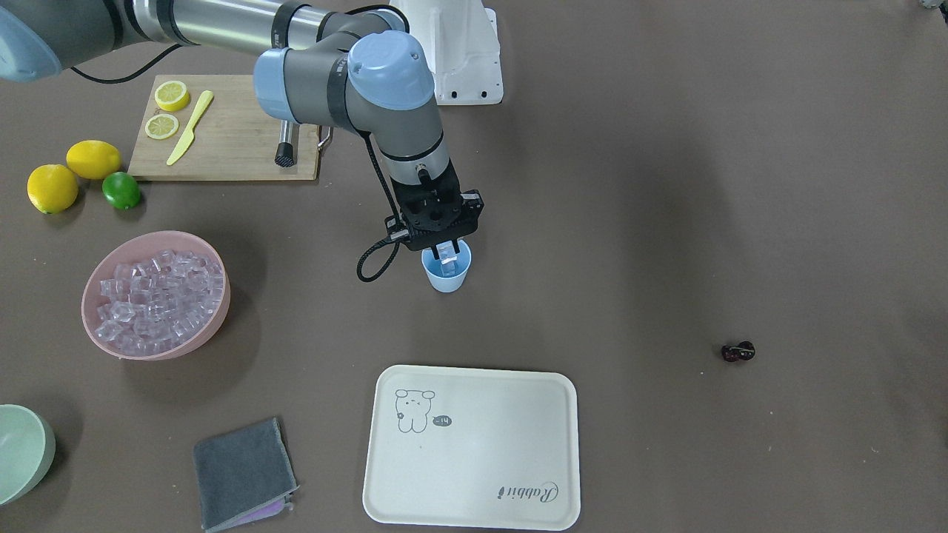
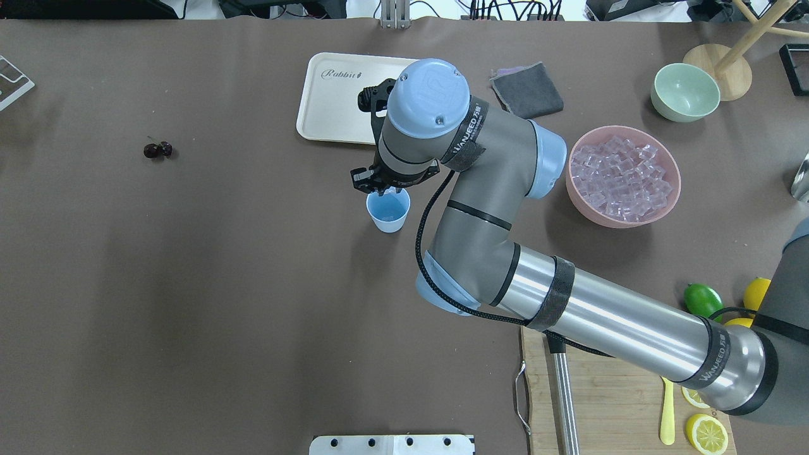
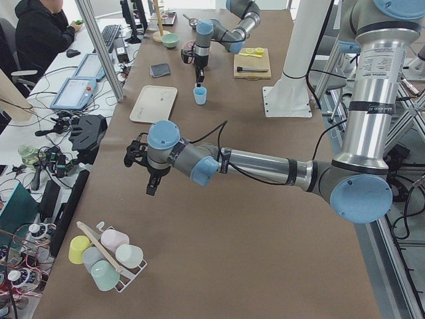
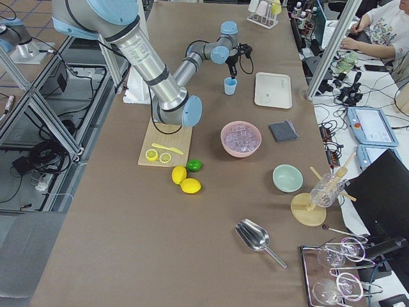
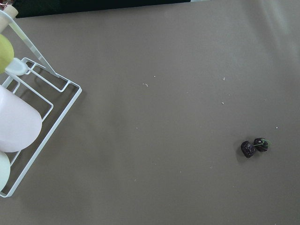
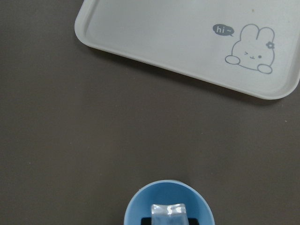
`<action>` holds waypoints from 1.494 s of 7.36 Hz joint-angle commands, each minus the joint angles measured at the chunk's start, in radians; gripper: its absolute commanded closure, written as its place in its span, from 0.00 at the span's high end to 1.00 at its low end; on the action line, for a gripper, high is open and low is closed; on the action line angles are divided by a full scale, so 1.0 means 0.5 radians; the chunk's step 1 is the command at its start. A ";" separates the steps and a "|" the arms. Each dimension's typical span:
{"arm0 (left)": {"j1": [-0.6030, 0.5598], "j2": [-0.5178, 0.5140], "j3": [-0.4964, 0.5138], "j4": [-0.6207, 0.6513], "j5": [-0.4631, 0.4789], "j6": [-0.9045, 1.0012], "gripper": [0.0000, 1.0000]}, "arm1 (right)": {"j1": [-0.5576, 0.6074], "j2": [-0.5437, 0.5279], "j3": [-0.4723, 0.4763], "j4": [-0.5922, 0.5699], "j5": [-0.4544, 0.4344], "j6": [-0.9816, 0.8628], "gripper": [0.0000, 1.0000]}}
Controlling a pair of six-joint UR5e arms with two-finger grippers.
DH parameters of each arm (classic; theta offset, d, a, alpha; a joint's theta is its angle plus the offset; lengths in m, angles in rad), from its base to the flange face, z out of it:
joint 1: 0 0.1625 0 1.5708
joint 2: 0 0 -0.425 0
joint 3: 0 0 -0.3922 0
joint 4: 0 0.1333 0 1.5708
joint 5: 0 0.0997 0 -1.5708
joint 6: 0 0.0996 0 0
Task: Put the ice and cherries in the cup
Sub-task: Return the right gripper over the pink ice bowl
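- The light-blue cup stands upright mid-table, between the robot's base and the cream tray.
- The right gripper hangs directly over the cup's mouth, its fingers clamped on a clear ice cube at rim height.
- The cherries, a dark pair, lie on the bare tabletop well apart from the cup, on the left arm's side.
- The left gripper hovers above the table at that end; its fingers are wide apart.
- A pink bowl heaped with ice cubes sits on the cup's other side.
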 commanded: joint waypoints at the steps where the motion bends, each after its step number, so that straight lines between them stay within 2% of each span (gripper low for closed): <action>1: 0.000 -0.002 0.005 -0.003 -0.001 0.000 0.98 | -0.014 -0.008 -0.004 0.001 -0.004 -0.014 0.35; 2: 0.000 0.001 0.002 0.000 -0.001 0.000 0.98 | -0.011 -0.017 -0.004 0.001 -0.016 -0.017 0.92; 3: 0.000 0.001 0.002 0.000 -0.001 0.000 0.98 | -0.011 -0.014 0.003 -0.002 -0.086 -0.017 0.99; 5: 0.000 0.001 -0.010 0.000 -0.001 -0.003 0.98 | 0.141 -0.063 0.018 -0.017 0.014 -0.133 0.99; 6: 0.000 -0.002 -0.013 0.000 -0.001 -0.003 0.98 | 0.239 -0.188 0.164 -0.038 0.112 -0.209 0.99; 7: 0.003 -0.002 -0.016 0.000 -0.001 -0.006 0.98 | 0.426 -0.353 0.360 -0.118 0.325 -0.356 0.99; 8: 0.000 -0.005 -0.013 0.000 -0.001 -0.003 0.98 | 0.652 -0.540 0.510 -0.213 0.552 -0.661 0.99; 9: 0.003 -0.005 -0.016 0.000 -0.001 -0.006 0.98 | 0.743 -0.745 0.557 -0.210 0.588 -0.925 0.99; 10: 0.003 -0.002 -0.025 0.000 -0.001 -0.006 0.98 | 0.695 -0.853 0.546 -0.192 0.391 -1.004 0.99; 11: 0.003 -0.005 -0.044 -0.003 -0.004 -0.079 0.98 | 0.615 -0.906 0.540 -0.198 0.118 -1.102 0.99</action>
